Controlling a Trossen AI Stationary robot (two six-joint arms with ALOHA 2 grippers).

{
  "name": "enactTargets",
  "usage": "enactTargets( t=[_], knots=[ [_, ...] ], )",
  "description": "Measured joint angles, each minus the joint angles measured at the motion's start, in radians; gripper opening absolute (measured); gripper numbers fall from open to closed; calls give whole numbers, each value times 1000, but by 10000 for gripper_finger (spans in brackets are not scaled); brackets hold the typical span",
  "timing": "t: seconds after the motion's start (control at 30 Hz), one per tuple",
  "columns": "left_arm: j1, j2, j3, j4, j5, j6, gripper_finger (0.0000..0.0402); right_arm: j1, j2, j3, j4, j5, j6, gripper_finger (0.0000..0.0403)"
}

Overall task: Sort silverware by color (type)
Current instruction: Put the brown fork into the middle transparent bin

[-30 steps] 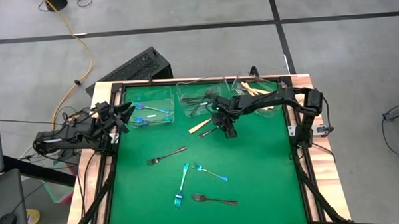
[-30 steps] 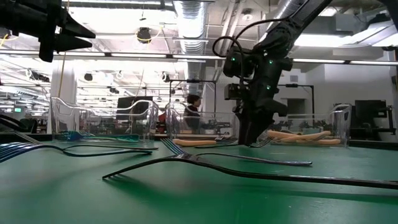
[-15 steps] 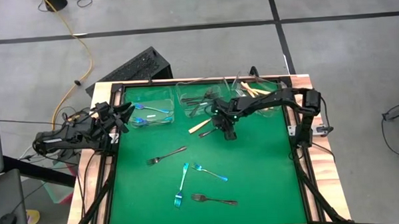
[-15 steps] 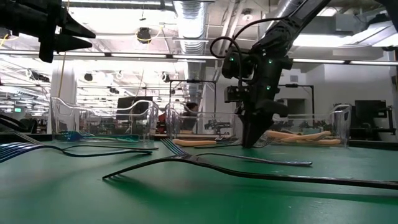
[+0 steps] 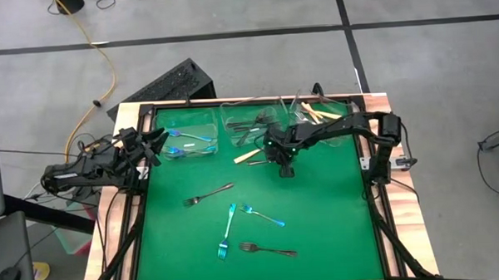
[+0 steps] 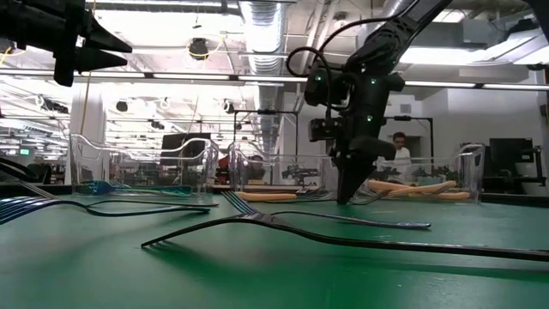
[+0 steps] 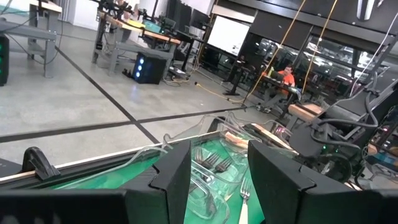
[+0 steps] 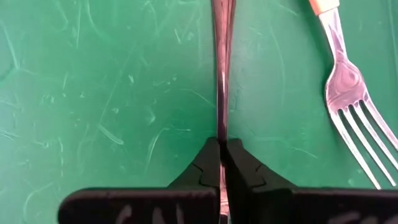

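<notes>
My right gripper (image 5: 284,168) points down at the green mat (image 5: 335,220), shut on a dark fork (image 8: 222,68) that lies beside a cream-handled fork (image 5: 250,156). Two blue forks (image 5: 228,230) (image 5: 263,215) and two dark forks (image 5: 208,194) (image 5: 267,249) lie loose on the mat's near half. Three clear tubs stand at the far edge: blue forks in the left one (image 5: 190,142), dark forks in the middle one (image 5: 247,123), cream-handled forks in the right one (image 5: 317,113). My left gripper (image 5: 156,141) waits open at the table's left edge, pointing level. My right gripper pinches the dark fork's slim stem (image 8: 222,127) between its two fingertips (image 8: 208,163). The fingers come from above, pointing steeply down, one on each side of the stem. The stem runs out from the fingers toward the table's left and lies flat on the mat.
The cream-handled fork's silver tines (image 8: 351,121) lie close beside my right fingers. The middle tub's near wall (image 5: 254,138) stands just beyond them. Bare mat spreads on the right half (image 5: 335,195). People (image 6: 397,144) show in the room behind the table.
My right gripper has sunk a little toward the mat, rolled slightly, and shut its fingers on the dark fork's stem. The fork stays on the mat.
</notes>
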Motion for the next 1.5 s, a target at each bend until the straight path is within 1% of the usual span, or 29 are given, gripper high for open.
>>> enactTargets(
  t=[0.13, 0.3, 0.47, 0.57, 0.7, 0.87, 1.0, 1.1, 1.23, 1.43, 1.5],
  knots=[
    [0, 0, 0, 0, 0, 0, 145, 22, -21, 24, -25, 7, 8, 24],
    [0, 0, 0, 0, 0, 0, 145, 34, -77, 32, -53, -21, 14, 24],
    [0, 0, 0, 0, 0, 0, 145, 21, -155, 37, -47, -51, 27, 24],
    [0, 0, 0, 0, 0, 0, 145, 23, -196, 37, -7, -81, 27, 24],
    [0, 0, 0, 0, 0, 0, 145, 14, -255, 37, 120, -111, 30, 24],
    [0, 0, 0, 0, -3, 0, 145, -33, -303, 38, 347, -141, 26, 24],
    [0, 0, 0, 0, -11, 0, 145, -98, -302, 39, 526, -220, 26, 24],
    [0, 0, 0, 0, -11, 0, 145, -142, -283, 40, 657, -241, 33, 24],
    [0, 0, 0, 0, -17, 0, 145, -206, -283, 40, 729, -272, 30, 24],
    [0, 0, 0, -1, -19, 1, 145, -318, -281, 41, 802, -390, 56, 24],
    [0, 0, 0, -1, -19, 1, 145, -340, -255, 52, 831, -408, 76, 24]
  ],
)
